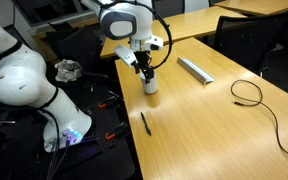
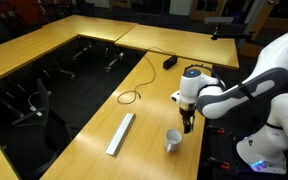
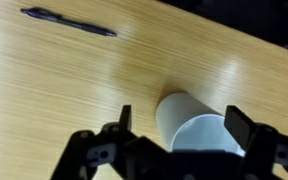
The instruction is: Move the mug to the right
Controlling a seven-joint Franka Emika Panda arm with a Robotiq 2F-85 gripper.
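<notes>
The mug [image 1: 151, 85] is a small plain white cup standing upright on the wooden table [image 1: 214, 130], near its edge. It also shows in an exterior view [image 2: 173, 141] and in the wrist view [image 3: 187, 118]. My gripper [image 1: 145, 68] hangs just above and beside the mug in both exterior views [image 2: 188, 125]. In the wrist view the gripper [image 3: 182, 128] is open, with one finger on each side of the mug's rim. The fingers do not clearly touch the mug.
A black pen [image 1: 144, 123] lies on the table near the mug and also shows in the wrist view [image 3: 69, 22]. A long flat grey bar [image 1: 194, 69] and a black cable [image 1: 249, 92] lie further along the table. The table edge drops to a dark floor area [image 2: 44, 90].
</notes>
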